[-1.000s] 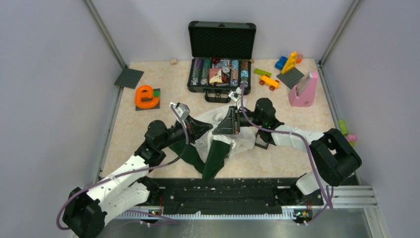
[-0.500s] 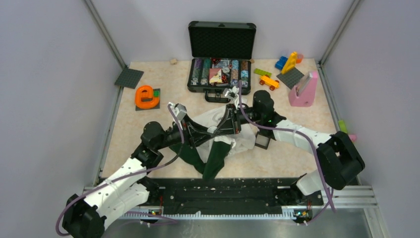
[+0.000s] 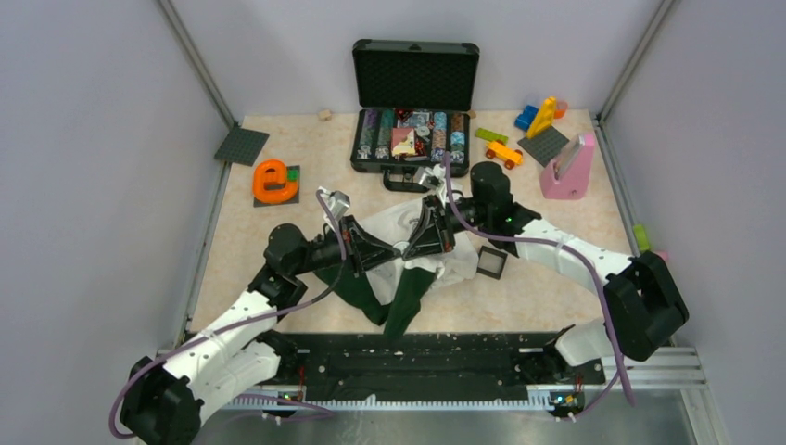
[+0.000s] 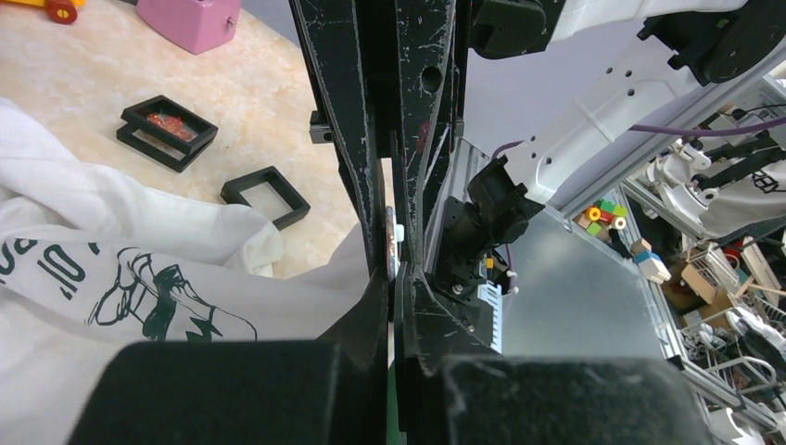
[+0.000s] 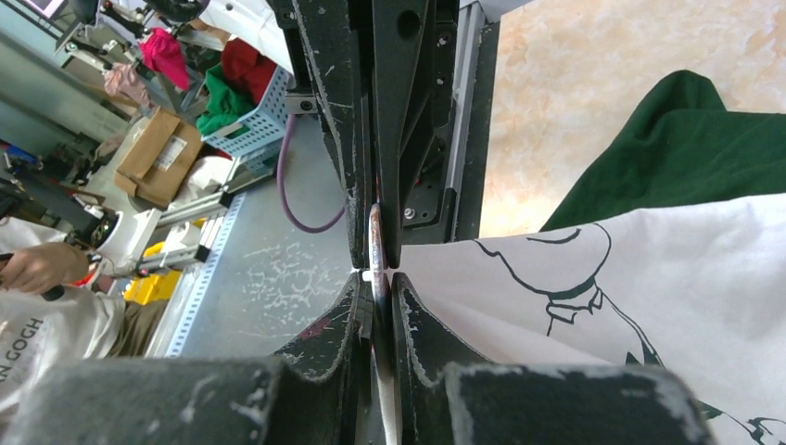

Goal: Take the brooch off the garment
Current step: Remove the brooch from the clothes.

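Brooch (image 5: 374, 236), apparently the thin reddish sliver seen edge-on, remains on the white garment (image 5: 649, 306), caught where two sets of jaws meet tip to tip. Left gripper (image 4: 390, 276) has just opened and clamped shut again, a fresh bite suggesting a pull comes next; right gripper (image 5: 375, 276) stays closed on sliver and cloth. Right arm's swing uncovers more of a small black box (image 3: 491, 262) on the worktop (image 3: 556, 297); from the left wrist, a framed box (image 4: 169, 130) near the cloth holds red specks. Beyond, an open case (image 3: 414, 74) holds rows of small patterned pieces.

An open black case (image 3: 414, 69) stands between an orange "e" (image 3: 271, 181) and a pink block (image 3: 567, 174).
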`<move>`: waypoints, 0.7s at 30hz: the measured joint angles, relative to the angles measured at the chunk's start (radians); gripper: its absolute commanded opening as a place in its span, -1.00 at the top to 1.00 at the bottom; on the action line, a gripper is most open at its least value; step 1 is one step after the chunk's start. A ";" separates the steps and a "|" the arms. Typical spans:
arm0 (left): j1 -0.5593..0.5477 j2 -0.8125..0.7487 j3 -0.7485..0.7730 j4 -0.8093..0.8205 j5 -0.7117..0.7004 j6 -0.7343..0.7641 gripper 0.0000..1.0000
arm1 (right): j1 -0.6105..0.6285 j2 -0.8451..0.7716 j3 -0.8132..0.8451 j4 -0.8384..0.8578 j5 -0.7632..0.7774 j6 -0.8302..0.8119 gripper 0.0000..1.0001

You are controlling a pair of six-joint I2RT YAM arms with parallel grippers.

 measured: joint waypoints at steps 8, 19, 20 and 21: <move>0.000 -0.026 -0.003 -0.010 -0.032 0.013 1.00 | -0.002 -0.024 -0.025 0.020 0.078 0.025 -0.12; 0.000 -0.196 -0.087 0.000 -0.217 0.043 1.00 | -0.002 -0.176 -0.271 0.362 0.366 0.209 -0.34; 0.000 -0.195 -0.092 0.007 -0.222 0.042 1.00 | -0.002 -0.169 -0.277 0.406 0.373 0.231 -0.35; 0.000 -0.193 -0.100 0.022 -0.224 0.037 1.00 | -0.001 -0.158 -0.281 0.447 0.377 0.253 -0.35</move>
